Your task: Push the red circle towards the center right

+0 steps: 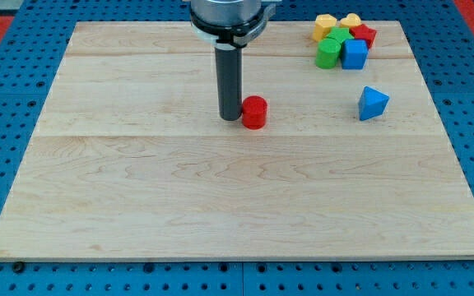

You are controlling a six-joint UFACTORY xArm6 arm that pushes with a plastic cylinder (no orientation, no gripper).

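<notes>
While my tip (230, 117) stands touching the red circle (255, 112) on its left, just above mid-bench (220, 205), the push is under way. No hand fitted, so no state. Next: drive rightward, below the blue triangle (373, 104).

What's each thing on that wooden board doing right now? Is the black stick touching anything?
My tip: down on the board, right against the red circle's left side, seemingly touching.
Red circle: upright, alone near the middle.
Blue triangle: alone at the view's right, untouched.
Blue cube: in the top-right cluster.
Green block: in the cluster, beside the blue cube.
Two yellow blocks: at the cluster's back.
Red block: in the cluster, partly hidden.
Board: lying flat.
</notes>
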